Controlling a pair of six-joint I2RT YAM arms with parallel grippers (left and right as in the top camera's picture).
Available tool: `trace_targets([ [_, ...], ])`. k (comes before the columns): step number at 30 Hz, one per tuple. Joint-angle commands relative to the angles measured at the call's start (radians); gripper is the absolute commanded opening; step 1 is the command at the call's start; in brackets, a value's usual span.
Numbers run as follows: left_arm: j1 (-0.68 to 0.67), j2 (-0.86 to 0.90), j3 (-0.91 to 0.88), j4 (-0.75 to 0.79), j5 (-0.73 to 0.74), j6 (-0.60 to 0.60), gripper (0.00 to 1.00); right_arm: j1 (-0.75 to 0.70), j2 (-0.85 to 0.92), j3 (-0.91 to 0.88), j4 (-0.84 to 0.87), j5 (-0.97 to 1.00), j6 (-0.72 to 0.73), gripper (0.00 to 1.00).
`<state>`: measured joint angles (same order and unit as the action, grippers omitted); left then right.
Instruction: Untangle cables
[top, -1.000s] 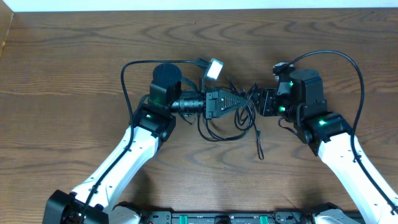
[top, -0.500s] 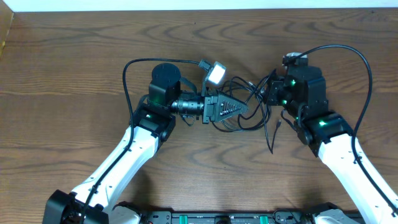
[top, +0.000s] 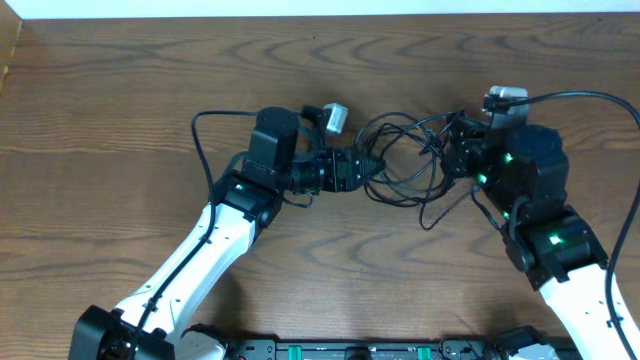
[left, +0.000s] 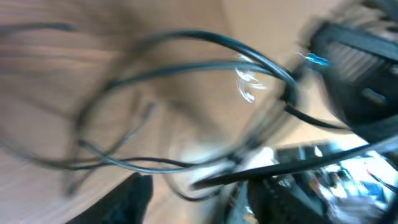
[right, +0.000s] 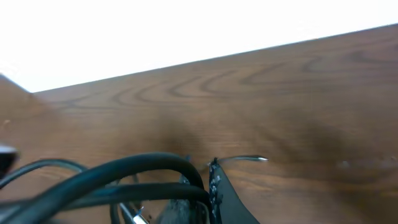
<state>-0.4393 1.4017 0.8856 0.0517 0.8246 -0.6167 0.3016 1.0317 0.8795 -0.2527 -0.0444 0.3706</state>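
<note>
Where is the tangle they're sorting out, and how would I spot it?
On the wooden table, two white arms reach in from the near edge. Between the left gripper and the right gripper, above centre, sit the cables: thin looping black cords, far thinner than the thick leads arching from each arm.

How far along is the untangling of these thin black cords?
Nothing looks freed: the thin black cords form one overlapping snarl of loops. In hand: the right gripper is shut on its strands; the left gripper looks open at the other side. Left: separating every cord.
</note>
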Motion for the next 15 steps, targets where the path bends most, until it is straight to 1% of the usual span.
trace_targets([
  [1,0.001,-0.015,0.006,-0.048,-0.192,-0.01,0.77,0.0,-0.018,0.0,0.0,-0.094,-0.009,0.01],
  [2,0.001,-0.015,0.006,-0.064,-0.213,-0.024,0.8,0.0,-0.016,-0.001,-0.01,-0.093,-0.009,0.01],
  [3,0.001,-0.015,0.006,-0.098,-0.253,-0.066,0.86,0.0,-0.008,-0.001,-0.032,-0.093,-0.008,0.01],
  [4,0.001,-0.015,0.006,-0.11,-0.256,-0.079,0.94,0.0,0.0,-0.001,-0.047,-0.093,-0.008,0.01],
  [6,-0.001,-0.015,0.006,-0.119,-0.224,-0.066,1.0,0.0,0.023,-0.001,-0.063,-0.091,-0.01,0.01],
  [7,-0.003,-0.015,0.006,-0.119,-0.192,-0.034,1.0,0.0,0.037,-0.001,-0.069,-0.089,-0.01,0.01],
  [8,-0.005,-0.016,0.006,-0.123,-0.151,0.038,0.99,0.0,0.063,-0.001,-0.079,-0.089,-0.01,0.01],
  [10,-0.005,-0.016,0.006,-0.144,-0.133,0.123,0.99,0.0,0.095,-0.001,-0.089,-0.089,-0.01,0.01],
  [13,-0.005,-0.016,0.006,-0.187,-0.146,0.263,0.99,0.0,0.143,-0.001,-0.102,-0.089,-0.002,0.01],
  [14,-0.005,-0.016,0.006,-0.216,-0.188,0.304,0.99,0.0,0.174,-0.001,-0.117,-0.089,0.015,0.01],
  [15,-0.005,-0.016,0.006,-0.229,-0.216,0.311,0.99,0.0,0.19,-0.001,-0.127,-0.089,0.019,0.01],
])
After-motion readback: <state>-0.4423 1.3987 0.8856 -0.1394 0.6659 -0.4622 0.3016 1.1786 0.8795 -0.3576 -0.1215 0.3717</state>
